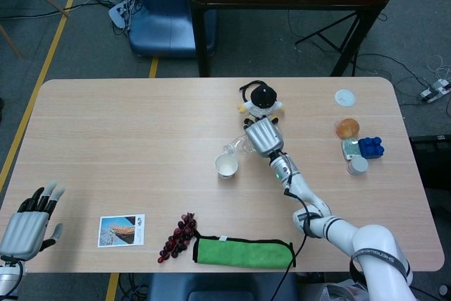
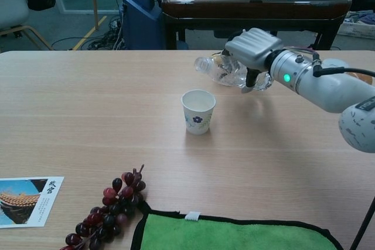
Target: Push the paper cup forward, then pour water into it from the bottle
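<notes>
A white paper cup (image 1: 226, 166) (image 2: 198, 111) with a small flower print stands upright near the table's middle. My right hand (image 1: 262, 136) (image 2: 252, 49) grips a clear plastic bottle (image 1: 238, 146) (image 2: 224, 71), tipped almost flat above the table. The bottle's open neck points left and hangs just above and behind the cup's rim. No stream of water shows. My left hand (image 1: 28, 223) rests at the table's near left corner, fingers apart and holding nothing; the chest view does not show it.
A black-and-white plush toy (image 1: 261, 99) lies behind the right hand. Dark grapes (image 1: 178, 237) (image 2: 107, 212), a green cloth (image 1: 244, 252) (image 2: 234, 234) and a picture card (image 1: 121, 230) (image 2: 24, 201) lie along the near edge. A brown bread bun, blue block (image 1: 371, 147) and small lids sit at the right.
</notes>
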`<state>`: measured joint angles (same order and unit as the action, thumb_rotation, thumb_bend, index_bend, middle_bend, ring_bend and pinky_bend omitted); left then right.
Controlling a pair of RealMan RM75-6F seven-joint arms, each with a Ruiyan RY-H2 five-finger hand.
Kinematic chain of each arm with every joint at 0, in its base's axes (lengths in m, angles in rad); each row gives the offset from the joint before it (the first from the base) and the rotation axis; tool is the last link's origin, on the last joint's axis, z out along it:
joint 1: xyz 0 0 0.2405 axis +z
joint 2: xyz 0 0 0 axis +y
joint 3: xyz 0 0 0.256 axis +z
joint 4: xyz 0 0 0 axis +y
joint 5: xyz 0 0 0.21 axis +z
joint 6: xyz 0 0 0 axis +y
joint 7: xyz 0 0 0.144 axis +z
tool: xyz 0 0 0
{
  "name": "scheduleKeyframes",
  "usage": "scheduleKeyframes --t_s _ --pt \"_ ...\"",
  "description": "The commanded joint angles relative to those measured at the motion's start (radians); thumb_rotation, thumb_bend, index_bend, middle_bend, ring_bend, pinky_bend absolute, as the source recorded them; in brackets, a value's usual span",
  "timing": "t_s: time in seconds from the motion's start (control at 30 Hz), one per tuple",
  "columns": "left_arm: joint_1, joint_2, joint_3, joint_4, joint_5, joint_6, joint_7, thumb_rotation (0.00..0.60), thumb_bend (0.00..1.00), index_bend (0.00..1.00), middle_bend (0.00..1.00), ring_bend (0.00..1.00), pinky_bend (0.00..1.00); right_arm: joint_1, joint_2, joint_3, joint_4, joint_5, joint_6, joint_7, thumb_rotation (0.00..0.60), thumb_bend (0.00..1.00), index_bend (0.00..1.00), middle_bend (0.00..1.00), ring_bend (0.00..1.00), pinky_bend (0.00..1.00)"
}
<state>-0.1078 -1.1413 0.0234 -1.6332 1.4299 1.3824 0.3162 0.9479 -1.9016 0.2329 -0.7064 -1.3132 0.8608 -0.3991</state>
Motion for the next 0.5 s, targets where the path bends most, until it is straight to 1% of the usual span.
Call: scheduleKeyframes --t_s 0.03,0.13,0.27,0.37,0.5 --pt "0.001 0.000 0.000 0.001 0.003 0.002 -0.001 0.600 0.37 0.10 0.02 0.01 0.22 0.006 0.010 0.003 -0.022 0.009 0.001 -0.034 0.600 0.20 0.61 0.61 0.47 0.51" --pt "0.002 -0.002 -0.001 0.003 0.011 0.009 -0.006 0.600 0.38 0.13 0.08 0.05 0.26 0.009 0.022 0.007 -0.047 0.019 0.005 -0.076 0.600 0.20 0.61 0.61 0.47 0.51" --pt "0.004 -0.004 -0.001 0.004 0.013 0.013 0.002 0.600 0.38 0.21 0.17 0.12 0.31 0.012 0.036 0.006 -0.074 0.031 0.003 -0.146 0.600 0.20 0.61 0.62 0.47 0.51" --pt "0.004 -0.003 -0.002 0.003 0.011 0.012 0.004 0.600 0.38 0.25 0.20 0.14 0.32 0.013 0.048 0.005 -0.097 0.043 0.003 -0.197 0.600 0.20 0.61 0.62 0.47 0.51" --pt "0.004 0.000 -0.001 -0.002 0.009 0.007 -0.002 0.600 0.37 0.27 0.22 0.16 0.34 0.010 0.064 0.008 -0.125 0.064 0.002 -0.242 0.600 0.20 0.61 0.62 0.47 0.51"
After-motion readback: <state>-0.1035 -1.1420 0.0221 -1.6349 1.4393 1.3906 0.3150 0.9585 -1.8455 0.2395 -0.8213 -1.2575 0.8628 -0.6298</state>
